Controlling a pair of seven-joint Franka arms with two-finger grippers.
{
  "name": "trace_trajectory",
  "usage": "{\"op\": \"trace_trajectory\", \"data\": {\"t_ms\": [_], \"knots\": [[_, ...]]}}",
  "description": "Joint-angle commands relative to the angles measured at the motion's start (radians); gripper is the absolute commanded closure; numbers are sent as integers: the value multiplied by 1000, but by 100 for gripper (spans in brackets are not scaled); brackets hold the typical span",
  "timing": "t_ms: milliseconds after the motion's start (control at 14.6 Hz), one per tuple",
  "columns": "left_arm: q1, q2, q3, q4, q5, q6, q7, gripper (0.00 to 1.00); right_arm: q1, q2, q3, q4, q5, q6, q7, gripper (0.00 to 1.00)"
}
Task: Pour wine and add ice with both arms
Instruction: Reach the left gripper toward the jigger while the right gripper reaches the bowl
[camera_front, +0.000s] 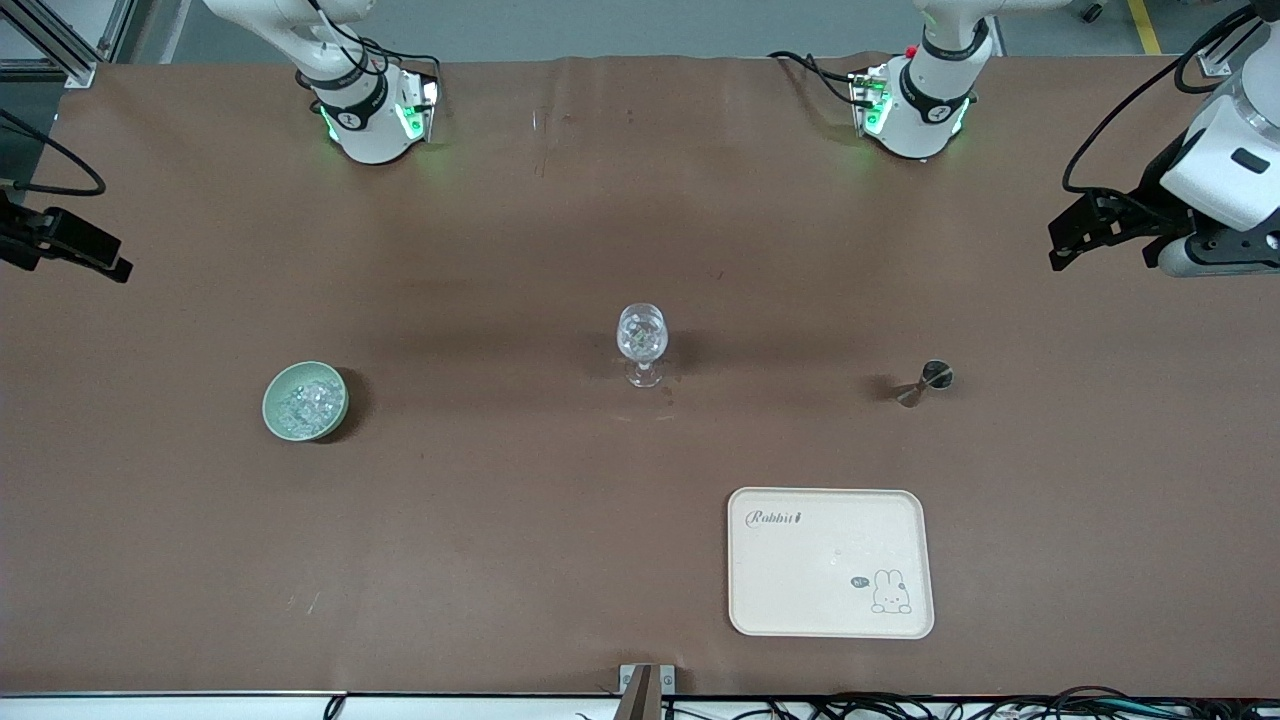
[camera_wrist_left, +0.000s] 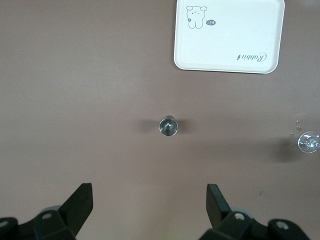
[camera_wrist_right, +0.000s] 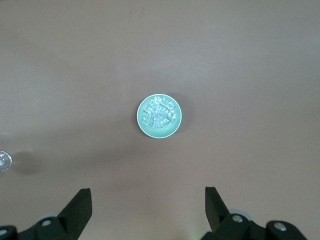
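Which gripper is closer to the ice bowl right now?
Right. The right gripper hangs high above the bowl of ice, fingers open. The left gripper hangs over the metal jigger at the table's left-arm end.

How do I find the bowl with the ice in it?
Start at the stemmed glass in the middle of the brown table, then go toward the right arm's end. There sits a pale green bowl, the only round dish, heaped with glittery clear ice.

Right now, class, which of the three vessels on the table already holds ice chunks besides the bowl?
The stemmed glass at mid-table; the small metal cup shows none.
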Motion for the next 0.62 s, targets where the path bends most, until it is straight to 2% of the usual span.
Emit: {"op": "trace_trajectory", "data": {"t_ms": [0, 205, 411, 548], "knots": [[2, 7, 1, 25, 18, -22, 8, 0, -7, -1, 1, 8, 17, -10, -7, 0], [19, 33, 13, 51, 15, -22, 6, 0, -7, -1, 1, 8, 17, -10, -7, 0], [77, 115, 13, 75, 7, -20, 20, 0, -7, -1, 1, 8, 17, -10, -7, 0], [77, 170, 13, 76, 7, -8, -3, 0, -7, -1, 1, 8, 17, -8, -7, 0]]}}
